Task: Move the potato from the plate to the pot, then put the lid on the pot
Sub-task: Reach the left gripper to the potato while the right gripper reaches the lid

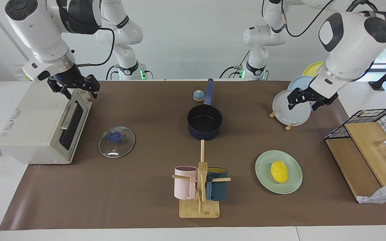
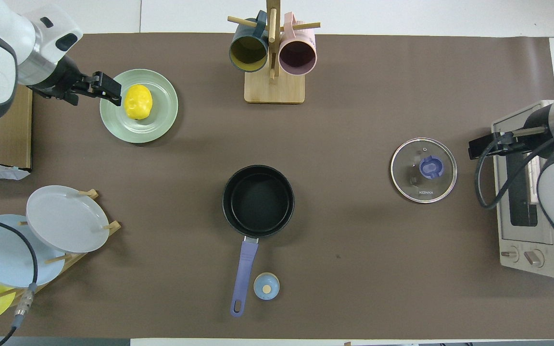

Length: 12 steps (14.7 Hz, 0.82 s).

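The yellow potato (image 1: 279,172) (image 2: 138,101) lies on the mint-green plate (image 1: 293,185) (image 2: 161,122), toward the left arm's end of the table. The navy pot (image 1: 204,134) (image 2: 258,199) stands empty mid-table, its handle pointing toward the robots. The glass lid (image 1: 116,142) (image 2: 423,169) lies flat on the mat beside the toaster oven. My left gripper (image 1: 303,103) (image 2: 107,89) is open and empty, raised in the air near the plate's edge, touching nothing. My right gripper (image 1: 79,89) (image 2: 479,145) is open and empty, raised over the toaster oven.
A mug rack (image 1: 199,204) with a pink and a teal mug stands farther from the robots than the pot. A small bell (image 1: 198,95) sits beside the pot handle. An upright plate rack (image 1: 292,110), a toaster oven (image 1: 39,130) and a wire basket with boards (image 1: 374,134) line the table's ends.
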{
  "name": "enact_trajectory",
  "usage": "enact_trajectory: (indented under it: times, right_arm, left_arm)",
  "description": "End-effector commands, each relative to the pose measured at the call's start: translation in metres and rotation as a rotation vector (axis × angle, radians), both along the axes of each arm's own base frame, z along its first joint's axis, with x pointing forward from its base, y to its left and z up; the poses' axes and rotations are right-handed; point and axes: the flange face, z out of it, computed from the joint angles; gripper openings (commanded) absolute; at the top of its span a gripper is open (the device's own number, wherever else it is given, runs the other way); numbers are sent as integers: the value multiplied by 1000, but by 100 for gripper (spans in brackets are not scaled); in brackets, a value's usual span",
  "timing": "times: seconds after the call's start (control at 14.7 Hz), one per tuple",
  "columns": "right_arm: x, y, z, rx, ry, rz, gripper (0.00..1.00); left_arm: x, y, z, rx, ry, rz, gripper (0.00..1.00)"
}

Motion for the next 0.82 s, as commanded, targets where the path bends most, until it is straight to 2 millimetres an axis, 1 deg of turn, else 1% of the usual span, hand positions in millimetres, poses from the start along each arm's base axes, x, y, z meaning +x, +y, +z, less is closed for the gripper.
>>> enact_trajectory:
  times: [0.0, 0.07, 0.14, 0.2, 0.27, 0.34, 0.41, 0.48, 0.54, 0.61, 0.68, 0.75]
  right_arm:
    - [1, 10, -37, 22, -34, 10, 100]
    - [5, 15, -56, 22, -38, 20, 100]
    - [9, 16, -74, 22, -49, 26, 100]
    - [11, 16, -94, 23, -60, 45, 100]
    - [11, 18, -111, 22, -65, 47, 100]
    - [7, 17, -129, 21, -65, 58, 100]
    - [4, 15, -144, 20, -67, 79, 100]
    - [1, 13, -157, 19, -62, 82, 100]
    - [-2, 12, -169, 19, -56, 81, 100]
    - [-4, 15, -179, 18, -70, 84, 100]
    - [-6, 15, -184, 18, -88, 88, 100]
    - [-9, 15, -188, 18, -96, 89, 100]
  left_arm:
    - [38, -4, -38, 15, -49, -9, 100]
    - [47, -7, -55, 34, -56, -20, 100]
    - [52, -12, -65, 40, -68, -30, 100]
    - [54, -12, -71, 40, -74, -32, 100]
    - [57, -11, -85, 50, -66, -41, 100]
    - [58, -17, -91, 61, -71, -55, 100]
    - [57, -17, -100, 70, -71, -63, 100]
    - [55, -16, -109, 83, -64, -69, 100]
    - [55, -19, -111, 88, -78, -77, 100]
    - [54, -19, -119, 86, -90, -79, 100]
    - [48, -17, -128, 86, -92, -83, 100]
    - [45, -21, -129, 79, -109, -86, 100]
